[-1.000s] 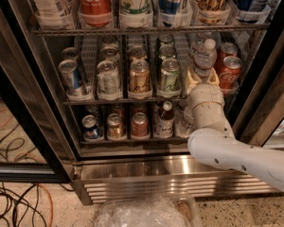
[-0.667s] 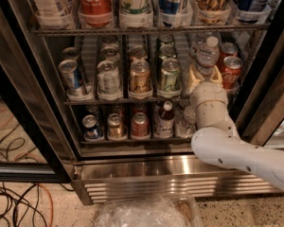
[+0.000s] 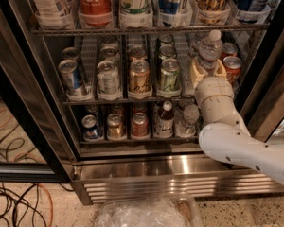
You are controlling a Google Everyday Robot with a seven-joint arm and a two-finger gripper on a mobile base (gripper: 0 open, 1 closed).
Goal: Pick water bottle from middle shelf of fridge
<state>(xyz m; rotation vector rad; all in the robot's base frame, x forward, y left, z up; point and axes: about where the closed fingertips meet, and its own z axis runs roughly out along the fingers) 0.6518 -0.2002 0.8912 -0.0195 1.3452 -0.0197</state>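
Soda cans (image 3: 139, 77) in rows; tangled cables (image 3: 7, 211) on floor; crinkled plastic (image 3: 142, 214)

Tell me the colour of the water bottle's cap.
White, seen in the camera view; the tool is at the water bottle, middle shelf.

You are reading only one brand here: white Coca-Cola script is showing on the red can (image 3: 94, 1) at eleven o'clock. The gripper (image 3: 207, 74) is sitting at the water bottle (image 3: 211, 48) at two o'clock, whose pale label is giving you nothing legible. The other cans (image 3: 139, 77) are showing no readable print either.
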